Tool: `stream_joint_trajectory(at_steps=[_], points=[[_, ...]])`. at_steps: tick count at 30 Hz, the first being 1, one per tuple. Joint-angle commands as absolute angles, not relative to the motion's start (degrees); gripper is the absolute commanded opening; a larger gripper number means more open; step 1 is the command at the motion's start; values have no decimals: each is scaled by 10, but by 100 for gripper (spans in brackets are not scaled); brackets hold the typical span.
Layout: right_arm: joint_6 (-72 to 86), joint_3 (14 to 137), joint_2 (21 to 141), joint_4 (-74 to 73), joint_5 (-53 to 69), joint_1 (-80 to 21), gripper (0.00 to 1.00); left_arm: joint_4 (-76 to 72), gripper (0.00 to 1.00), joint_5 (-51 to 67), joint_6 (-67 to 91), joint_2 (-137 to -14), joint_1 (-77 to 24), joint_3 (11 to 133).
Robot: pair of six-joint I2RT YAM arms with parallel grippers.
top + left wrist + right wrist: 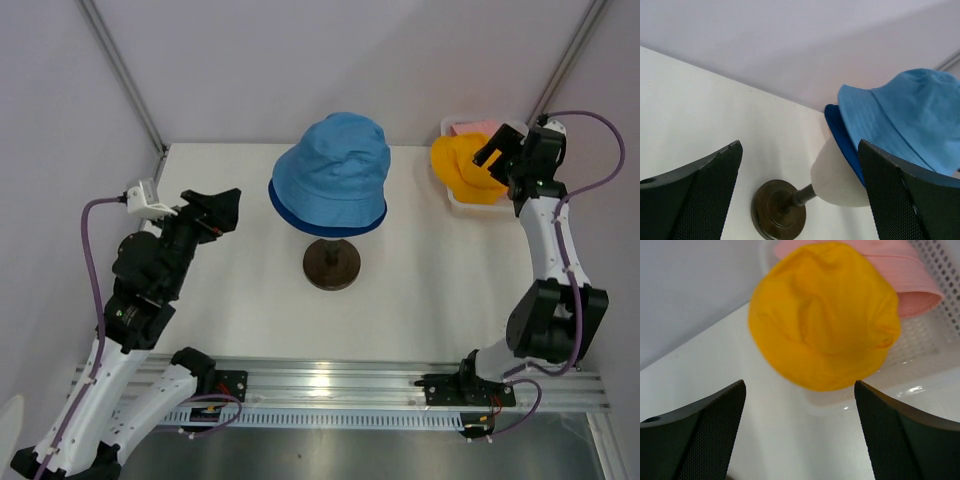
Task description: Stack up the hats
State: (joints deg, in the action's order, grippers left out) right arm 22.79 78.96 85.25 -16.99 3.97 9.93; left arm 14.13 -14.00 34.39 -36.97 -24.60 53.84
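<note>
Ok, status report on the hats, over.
Both grippers open, empty. Light blue hat over dark blue hat on head. Yellow hat, pink hat in basket. Nothing blocking.

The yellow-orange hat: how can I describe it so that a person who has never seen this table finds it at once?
Look to the far right corner of the white table, where a white mesh basket stands. The yellow-orange hat lies in it, hanging over its left rim, directly before the open right gripper. The pink hat behind it is paler and partly hidden; the two blue hats sit on the stand at the centre.
</note>
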Motion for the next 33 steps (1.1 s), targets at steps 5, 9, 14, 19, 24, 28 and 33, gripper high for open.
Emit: stream_joint_trajectory(at_steps=[5, 9, 14, 19, 24, 28, 33], points=[[201, 860, 1004, -146, 17, 171, 88, 140, 100, -199, 321, -371, -243, 511], [224, 867, 1050, -116, 54, 187, 78, 134, 100, -223, 341, -351, -242, 481], [234, 867, 1079, -71, 47, 184, 77, 71, 99, -231, 330, -316, -238, 445], [230, 883, 1100, -69, 27, 172, 75, 63, 100, -246, 323, -321, -236, 450], [236, 889, 1125, -46, 23, 166, 65, 66, 99, -237, 339, -341, -236, 451], [238, 921, 1150, -68, 27, 164, 55, 81, 99, -233, 342, -349, -235, 466], [229, 926, 1148, -71, 18, 160, 42, 83, 99, -243, 323, -333, -234, 475]])
